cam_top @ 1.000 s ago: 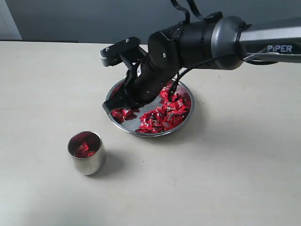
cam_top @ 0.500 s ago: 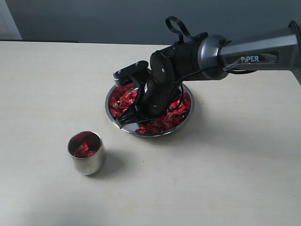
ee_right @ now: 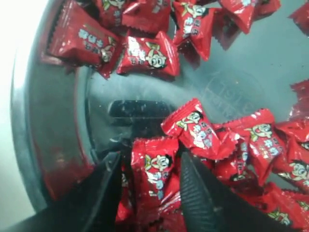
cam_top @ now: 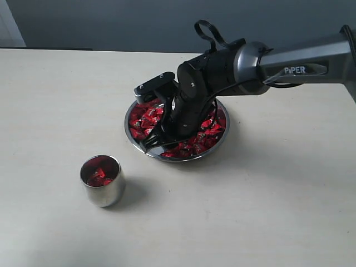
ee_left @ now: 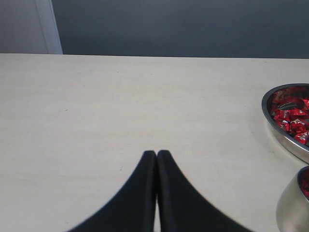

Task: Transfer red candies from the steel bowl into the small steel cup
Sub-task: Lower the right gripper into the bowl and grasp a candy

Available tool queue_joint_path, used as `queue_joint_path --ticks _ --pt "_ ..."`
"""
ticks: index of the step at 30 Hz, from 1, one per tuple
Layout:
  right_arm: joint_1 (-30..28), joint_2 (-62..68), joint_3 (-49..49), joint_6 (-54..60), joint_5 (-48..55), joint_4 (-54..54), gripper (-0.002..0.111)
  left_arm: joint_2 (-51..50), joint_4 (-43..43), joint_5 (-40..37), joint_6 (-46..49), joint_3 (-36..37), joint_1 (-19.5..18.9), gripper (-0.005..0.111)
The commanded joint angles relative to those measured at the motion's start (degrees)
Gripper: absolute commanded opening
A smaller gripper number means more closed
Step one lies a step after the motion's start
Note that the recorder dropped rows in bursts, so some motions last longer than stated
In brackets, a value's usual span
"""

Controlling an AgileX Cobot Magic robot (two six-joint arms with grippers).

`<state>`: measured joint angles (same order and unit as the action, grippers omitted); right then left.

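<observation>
The steel bowl (cam_top: 223, 137) sits mid-table, holding many red candies (cam_top: 143, 119). My right gripper (cam_top: 153, 143) is down inside the bowl at its near-left side. In the right wrist view its jaws (ee_right: 150, 159) stand open on either side of one red candy (ee_right: 155, 170) lying on the pile, with a dark gap at one finger. The small steel cup (cam_top: 103, 190) stands left of and nearer than the bowl, with a few red candies (cam_top: 98, 177) inside. My left gripper (ee_left: 156, 153) is shut on nothing, over bare table, with the bowl (ee_left: 286, 139) and cup (ee_left: 291, 209) off to one side.
The pale table (cam_top: 261, 211) stretches widely around the bowl and cup. A dark wall runs behind the table's far edge (cam_top: 83, 50). The right arm (cam_top: 295, 58) reaches in from the right above the table.
The right arm has dropped from above the bowl's left rim into the bowl, and its jaws have spread wider around a candy. The cup and the bowl have stayed put.
</observation>
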<state>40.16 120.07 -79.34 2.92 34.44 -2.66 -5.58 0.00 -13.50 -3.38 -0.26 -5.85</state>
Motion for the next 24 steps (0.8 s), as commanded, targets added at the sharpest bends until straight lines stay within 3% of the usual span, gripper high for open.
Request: queue_joint_path --ticks 1,9,16,24 --pt "-0.3 1.5 0.2 0.3 -0.4 1.1 0.039 0.3 0.0 0.1 -0.1 0.3 0.3 0.0" --pt "-0.3 1.9 0.2 0.0 -2.1 1.1 0.037 0.3 0.0 0.1 -0.1 0.3 0.3 0.0" --pt "-0.3 1.5 0.2 -0.1 -3.3 1.1 0.001 0.3 0.0 0.1 -0.1 0.3 0.3 0.0" --pt "-0.3 -3.2 0.2 -0.1 -5.9 0.8 -0.001 0.3 0.0 0.1 -0.1 0.3 0.3 0.0"
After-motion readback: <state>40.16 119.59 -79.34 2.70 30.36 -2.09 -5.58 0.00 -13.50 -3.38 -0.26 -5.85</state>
